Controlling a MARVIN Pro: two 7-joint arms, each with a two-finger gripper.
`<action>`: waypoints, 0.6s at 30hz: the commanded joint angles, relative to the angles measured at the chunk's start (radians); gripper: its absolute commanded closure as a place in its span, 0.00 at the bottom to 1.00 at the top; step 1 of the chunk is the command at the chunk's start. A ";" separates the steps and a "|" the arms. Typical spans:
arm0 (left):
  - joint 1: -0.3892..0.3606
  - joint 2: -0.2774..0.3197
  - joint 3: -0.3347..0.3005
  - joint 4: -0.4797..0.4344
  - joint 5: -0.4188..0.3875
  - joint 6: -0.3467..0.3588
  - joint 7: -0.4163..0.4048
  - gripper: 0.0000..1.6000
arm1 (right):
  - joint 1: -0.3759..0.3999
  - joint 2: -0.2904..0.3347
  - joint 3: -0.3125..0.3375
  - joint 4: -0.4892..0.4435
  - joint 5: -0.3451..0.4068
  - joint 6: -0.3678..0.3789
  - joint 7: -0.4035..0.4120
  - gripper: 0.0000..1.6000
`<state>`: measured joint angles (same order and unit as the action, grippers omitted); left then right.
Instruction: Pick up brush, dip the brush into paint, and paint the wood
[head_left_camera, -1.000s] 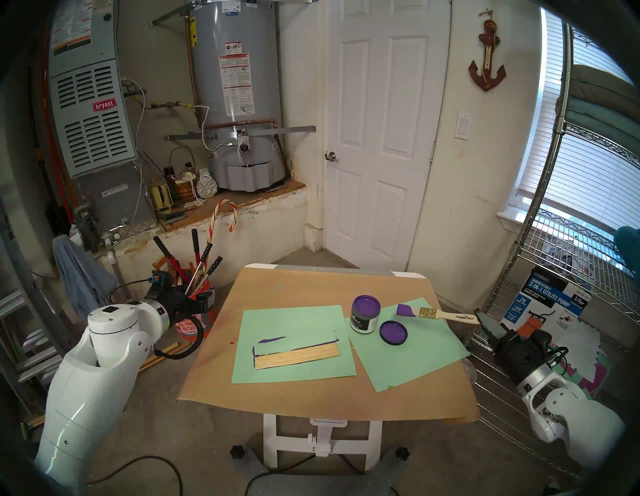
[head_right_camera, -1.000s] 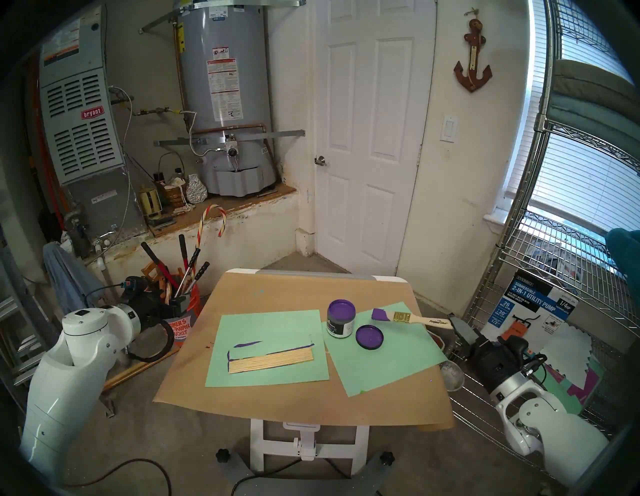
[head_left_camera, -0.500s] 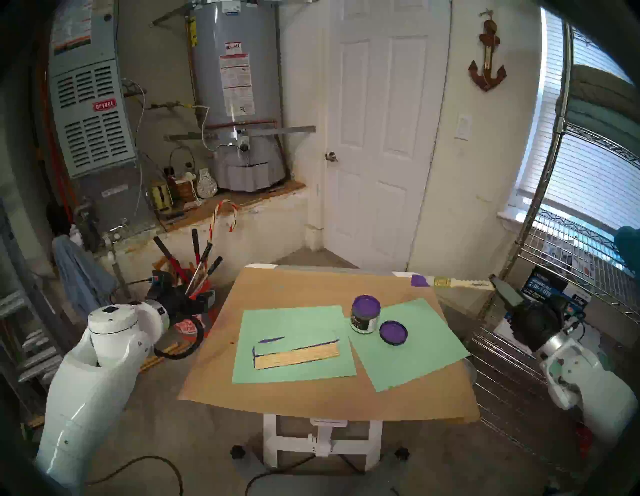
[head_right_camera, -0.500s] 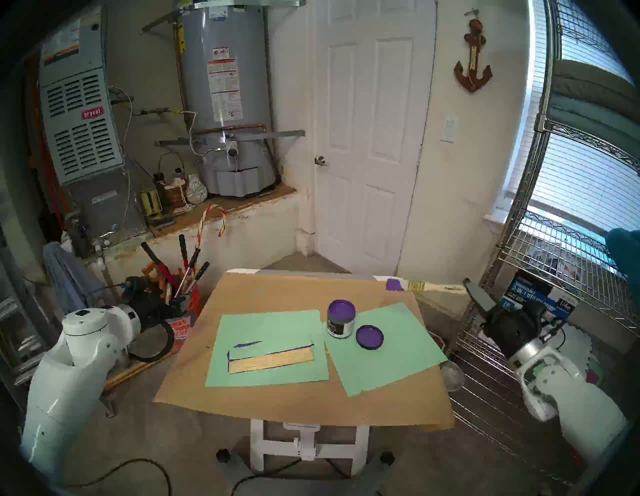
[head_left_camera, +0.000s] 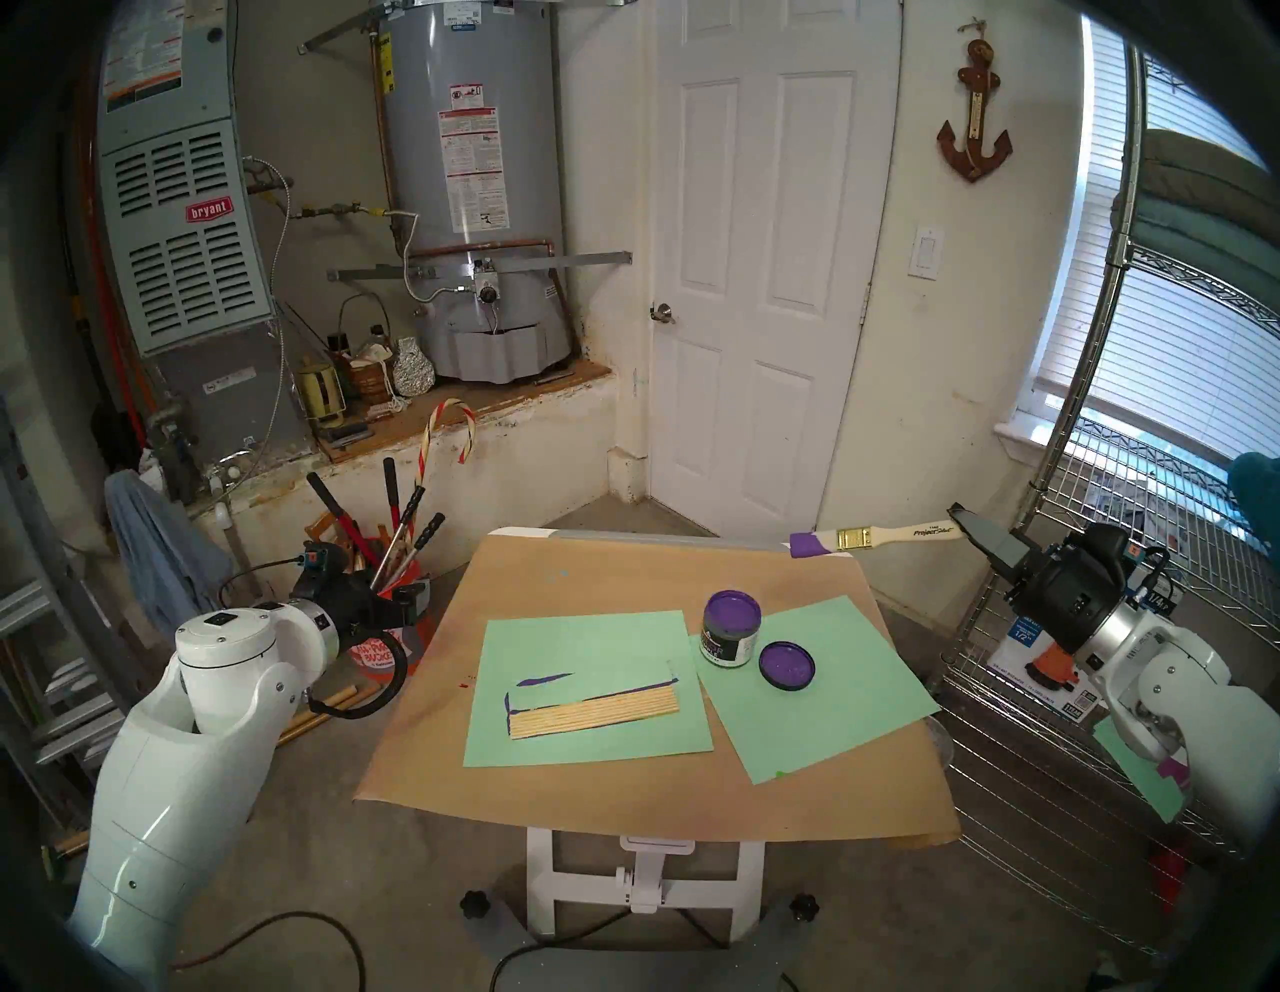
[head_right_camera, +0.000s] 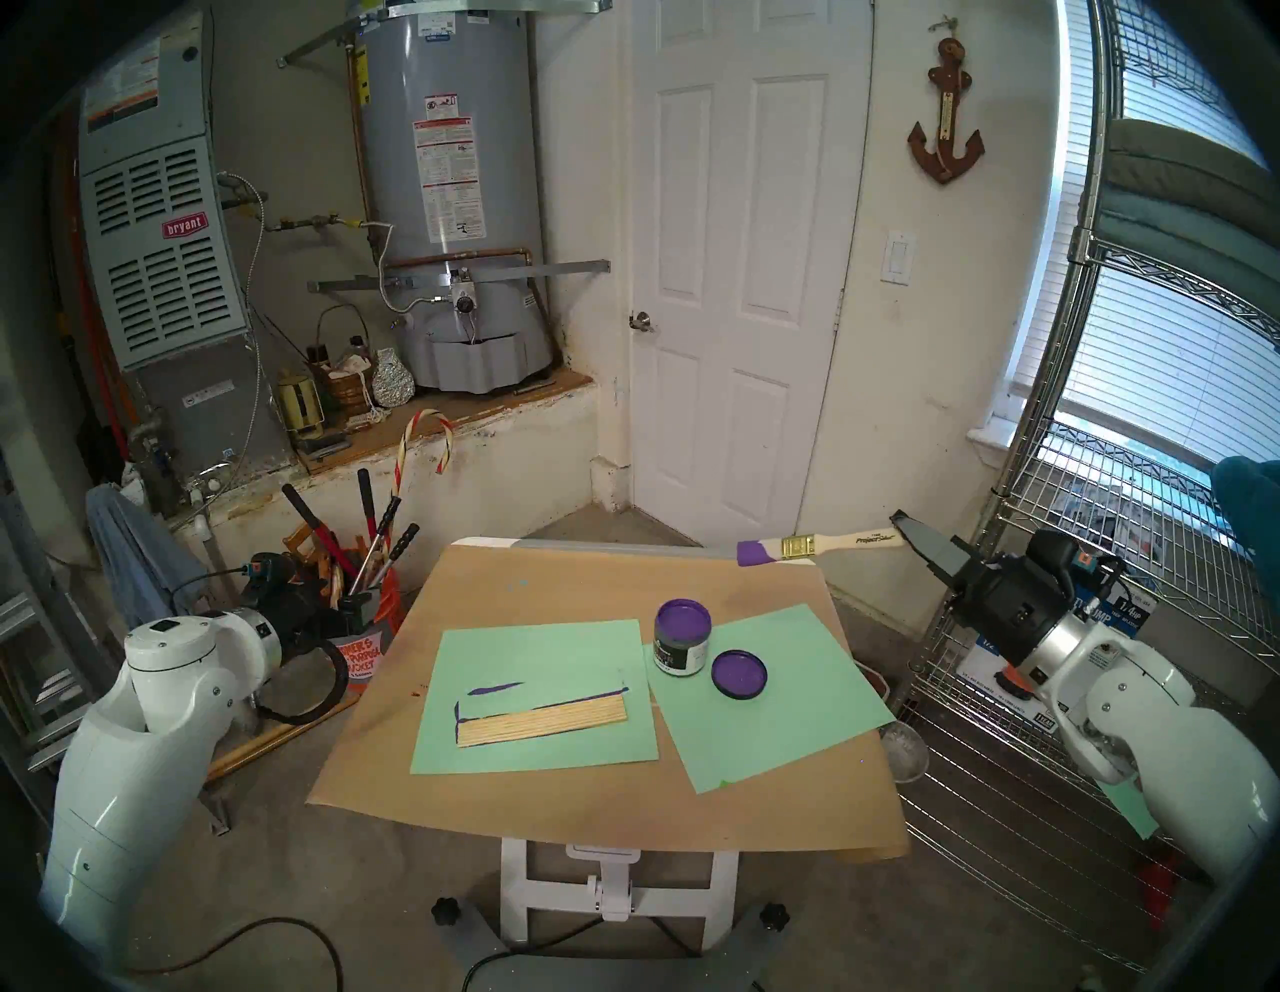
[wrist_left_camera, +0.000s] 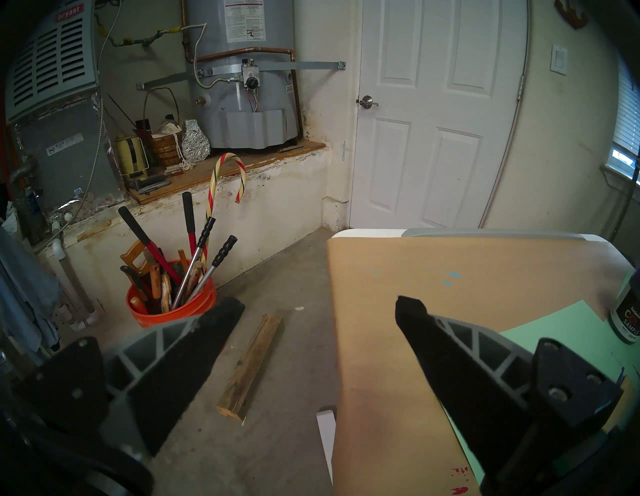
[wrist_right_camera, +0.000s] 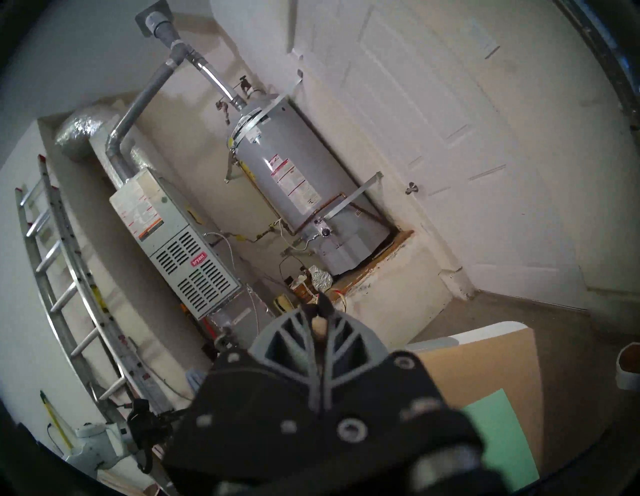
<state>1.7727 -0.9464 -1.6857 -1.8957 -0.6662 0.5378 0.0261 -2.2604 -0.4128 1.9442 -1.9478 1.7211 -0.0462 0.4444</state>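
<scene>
My right gripper (head_left_camera: 966, 528) (head_right_camera: 909, 535) (wrist_right_camera: 320, 313) is shut on the end of the brush (head_left_camera: 873, 537) (head_right_camera: 817, 546) handle, holding it level in the air off the table's far right corner, purple bristles pointing left. The open jar of purple paint (head_left_camera: 731, 627) (head_right_camera: 682, 636) stands on the right green sheet, its label edge showing in the left wrist view (wrist_left_camera: 628, 317). The wood (head_left_camera: 594, 709) (head_right_camera: 542, 720), a bare tan stick panel, lies on the left green sheet. My left gripper (wrist_left_camera: 317, 308) (head_left_camera: 414, 597) hangs open and empty left of the table.
A purple-coated lid (head_left_camera: 786, 664) lies beside the jar. Brown paper covers the table (head_left_camera: 623, 575). An orange bucket of tools (wrist_left_camera: 166, 294) and a wood block (wrist_left_camera: 251, 363) sit on the floor to the left. A wire shelf rack (head_left_camera: 1108, 485) stands close on the right.
My right gripper has lifted the brush from the right green sheet. The left arm has stayed put.
</scene>
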 joint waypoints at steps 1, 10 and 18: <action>-0.006 0.002 -0.010 -0.016 -0.002 -0.003 0.001 0.00 | 0.004 0.050 0.037 -0.102 -0.053 0.010 -0.059 1.00; -0.005 0.001 -0.011 -0.017 -0.002 -0.003 0.002 0.00 | 0.014 0.060 0.029 -0.183 -0.100 0.013 -0.210 1.00; -0.005 0.001 -0.011 -0.018 -0.002 -0.003 0.002 0.00 | -0.017 0.052 0.048 -0.239 -0.160 0.032 -0.284 1.00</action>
<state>1.7730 -0.9464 -1.6858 -1.8961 -0.6662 0.5378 0.0261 -2.2608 -0.3593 1.9603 -2.1240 1.6046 -0.0215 0.2000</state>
